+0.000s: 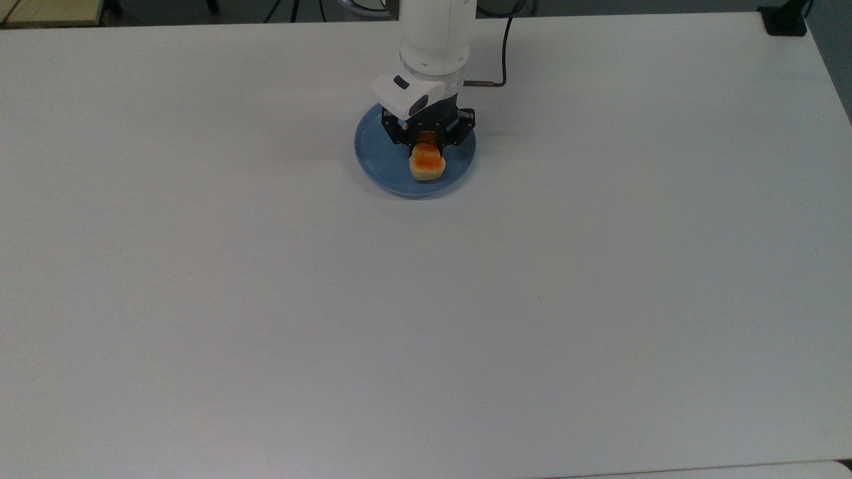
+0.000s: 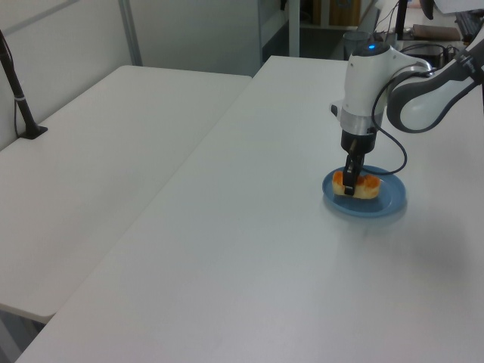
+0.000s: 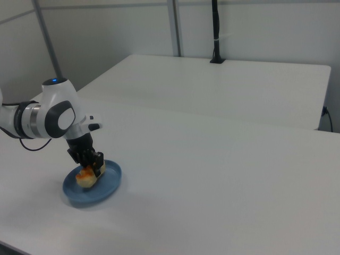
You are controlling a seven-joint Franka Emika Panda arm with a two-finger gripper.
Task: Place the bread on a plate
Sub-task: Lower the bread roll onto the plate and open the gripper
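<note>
— What was the end effector [image 1: 426, 141] doing?

— It pointed straight down, fingers clamped on the middle of the bread [image 1: 426, 163].

— And where was the bread?

— Low inside the plate [image 1: 379, 156], within its rim; in the left view it seemed to rest on the blue surface.

— The plate itself?

— On the white bench [image 1: 266, 299], near the top view's upper edge.

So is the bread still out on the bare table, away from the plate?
No, in the top view the bread is inside the rim of the blue plate, with the tool closed on it.
</note>
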